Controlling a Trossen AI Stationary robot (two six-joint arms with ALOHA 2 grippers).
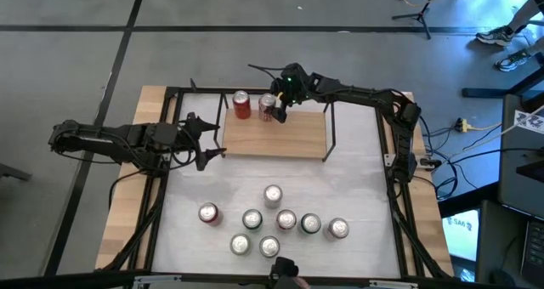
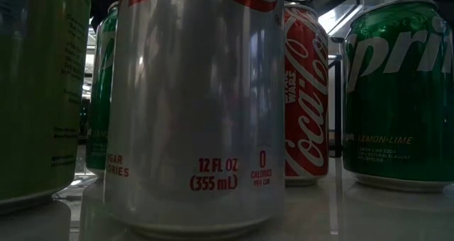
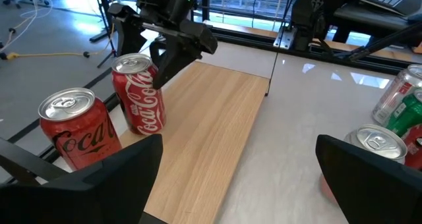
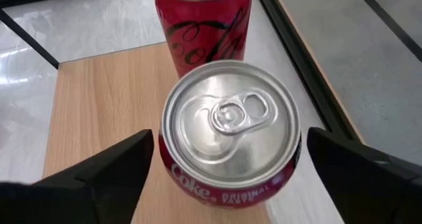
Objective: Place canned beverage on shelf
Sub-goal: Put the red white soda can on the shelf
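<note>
"12 FL OZ (355 mL)" on silver can (image 2: 195, 106); "LEMON-LIME" on green can (image 2: 399, 92); "Coke ORIGINAL TASTE" on red can (image 4: 231, 138).

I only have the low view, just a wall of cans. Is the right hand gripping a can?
Observer: No. The right hand is open, its fingers on either side of a Coca-Cola can standing on the shelf.
Operator: Anything else on the shelf?
Observer: One more red Coca-Cola can, upright beside it.
Operator: And the left hand?
Observer: The left hand waits open at the shelf's left end.
</note>
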